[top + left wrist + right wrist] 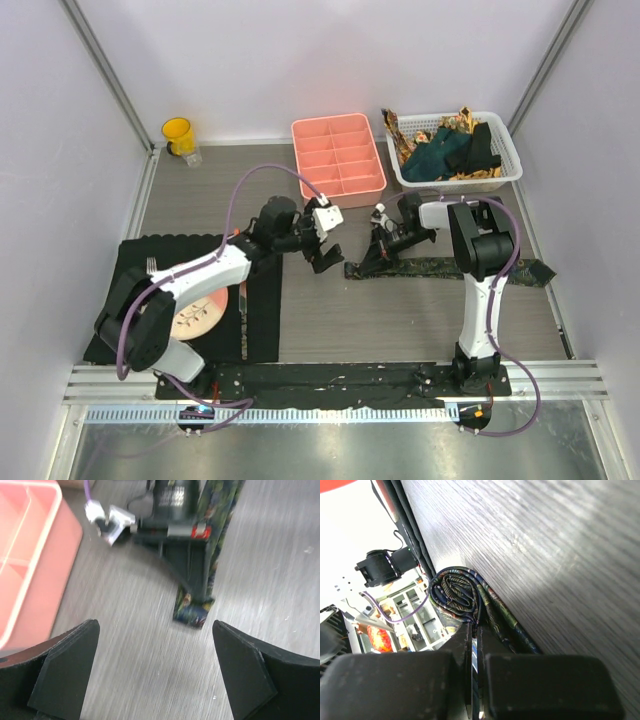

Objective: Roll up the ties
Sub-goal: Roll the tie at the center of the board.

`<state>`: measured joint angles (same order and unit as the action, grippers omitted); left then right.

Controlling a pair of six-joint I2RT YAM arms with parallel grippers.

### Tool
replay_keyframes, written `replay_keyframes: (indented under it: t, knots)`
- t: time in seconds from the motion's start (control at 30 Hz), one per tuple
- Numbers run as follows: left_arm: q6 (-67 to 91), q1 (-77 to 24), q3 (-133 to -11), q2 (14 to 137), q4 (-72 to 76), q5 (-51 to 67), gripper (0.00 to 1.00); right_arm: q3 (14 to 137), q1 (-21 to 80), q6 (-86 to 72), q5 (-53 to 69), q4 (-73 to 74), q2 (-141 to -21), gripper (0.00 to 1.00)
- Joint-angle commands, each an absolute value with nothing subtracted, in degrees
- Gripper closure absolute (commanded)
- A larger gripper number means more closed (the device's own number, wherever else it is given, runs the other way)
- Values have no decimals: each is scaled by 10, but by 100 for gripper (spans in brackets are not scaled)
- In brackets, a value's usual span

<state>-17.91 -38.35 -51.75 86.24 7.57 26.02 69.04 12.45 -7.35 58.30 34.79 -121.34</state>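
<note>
The right gripper (pixel 472 630) is pinching the coiled end of the dark patterned tie (pixel 455 591) stretched across the table (pixel 400 320); the left gripper (pixel 155 630) is hovering spread beside it — a slackening pinch could let the coil unwind.

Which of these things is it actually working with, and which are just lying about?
Job:
dark tie, pinched by the right gripper
open left gripper
spare ties in the basket

Lying about:
cup
pink tray
placemat
plate
fork
</note>
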Motion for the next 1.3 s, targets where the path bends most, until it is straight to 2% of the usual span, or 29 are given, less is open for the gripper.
replay_keyframes:
  t: [0.0, 0.03, 0.2, 0.7, 0.8, 0.83, 0.97, 1.03, 1.1, 1.27]
  knots:
    - [-183, -383, -584, 891, 4, 334, 0, 700, 123, -12, 464, 364, -1256, 99]
    - [-205, -381, -598, 929, -17, 382, 0, 709, 122, -10, 464, 373, -1260, 99]
    - [-230, -388, -608, 998, 32, 443, 10, 736, 121, 19, 469, 403, -1279, 99]
    - [-245, -438, -730, 1156, -70, 311, 23, 735, 120, 33, 500, 418, -1274, 99]
    - [-258, -445, -737, 1165, -97, 304, 37, 732, 120, 33, 505, 417, -1270, 99]
    - [-268, -447, -733, 1165, -101, 301, 47, 733, 120, 33, 511, 419, -1267, 99]
    - [-294, -446, -706, 1159, -127, 289, 66, 736, 115, 33, 528, 429, -1242, 99]
    - [-309, -447, -694, 1152, -140, 290, 73, 739, 107, 31, 544, 447, -1223, 91]
    - [-316, -447, -673, 1146, -142, 292, 75, 738, 85, 29, 560, 471, -1202, 81]
    - [-311, -447, -643, 1134, -136, 288, 76, 735, 44, 60, 534, 531, -1187, 76]
